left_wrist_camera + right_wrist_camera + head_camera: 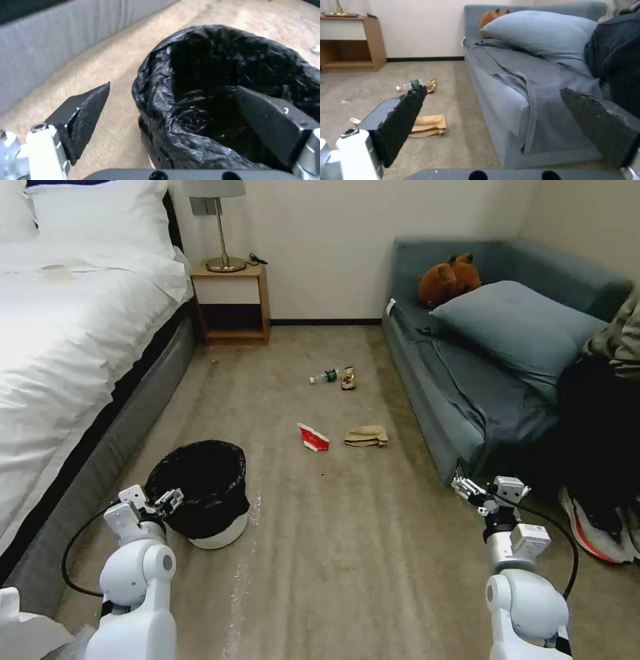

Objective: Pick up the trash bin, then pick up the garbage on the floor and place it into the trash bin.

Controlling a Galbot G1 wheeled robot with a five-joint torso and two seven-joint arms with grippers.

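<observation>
The left gripper [171, 100] is spread wide, straddling the trash bin [203, 493] rim, holding nothing; it should seat deeper before closing; the right gripper [470, 488] hangs open, empty.

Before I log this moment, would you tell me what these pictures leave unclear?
- Trash bin inside: head view, black liner too dark to show contents.
- Bottle label text: head view, too small.
- Red-and-white wrapper: right wrist view, mostly behind the right gripper's finger.
- Left gripper: left wrist view, whether a pad touches the liner is unclear.
</observation>
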